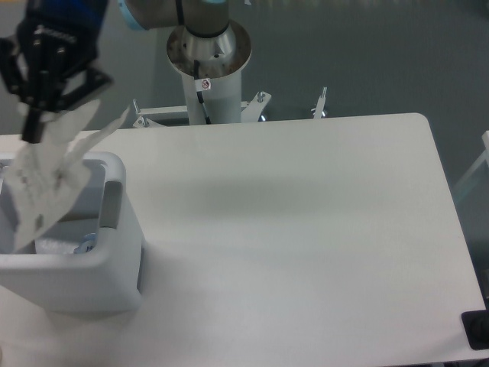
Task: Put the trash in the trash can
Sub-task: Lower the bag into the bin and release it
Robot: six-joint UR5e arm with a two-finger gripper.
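The gripper is at the top left, above the white trash can, and is shut on the top of the clear plastic bag. The bag hangs down over the can's opening, its lower end reaching inside. Its green strip is hidden. Deep in the can, the bluish bottle shows partly at the bottom right corner, lying on something white.
The arm's round base column stands behind the table's back edge. The white table stretches to the right of the can. A small dark object sits at the table's front right corner.
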